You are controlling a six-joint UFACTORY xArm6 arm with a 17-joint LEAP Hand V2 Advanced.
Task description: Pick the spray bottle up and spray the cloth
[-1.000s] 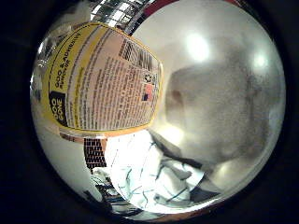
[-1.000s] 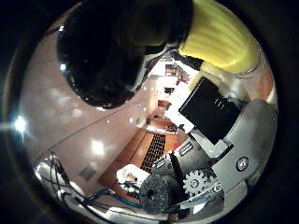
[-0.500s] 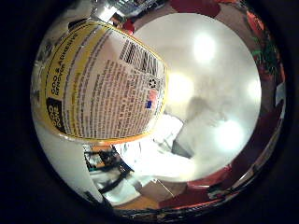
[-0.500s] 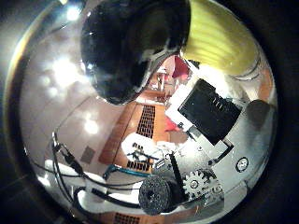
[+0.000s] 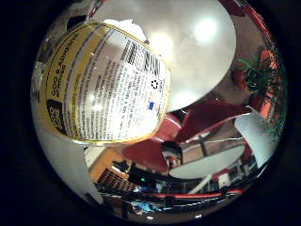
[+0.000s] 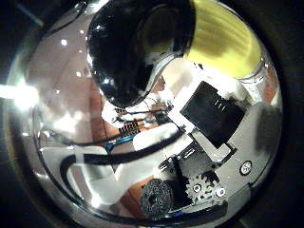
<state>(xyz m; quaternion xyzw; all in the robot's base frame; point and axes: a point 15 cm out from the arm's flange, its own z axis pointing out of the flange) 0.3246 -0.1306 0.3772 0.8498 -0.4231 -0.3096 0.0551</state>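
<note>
The spray bottle fills much of the right little finger side palm view, its yellow label (image 5: 99, 85) close against the palm. The right thumb side palm view shows its black spray head (image 6: 133, 47) and yellow body (image 6: 228, 38). My hand (image 6: 214, 133) shows there as black, white and geared parts, with fingers curled beside the bottle's body. The hand is shut on the bottle. The cloth is partly in the little finger side view, at the top behind the bottle.
Past the bottle, the little finger side view shows a pale table top reflecting lights (image 5: 202, 28), red seats (image 5: 202, 118), a white round table (image 5: 202, 162) and a green plant (image 5: 263, 75).
The little finger side view has swung from the table and the white cloth towards the room, so the camera has turned. The bottle stays fixed against the palm. The cloth is now only partly in view.
</note>
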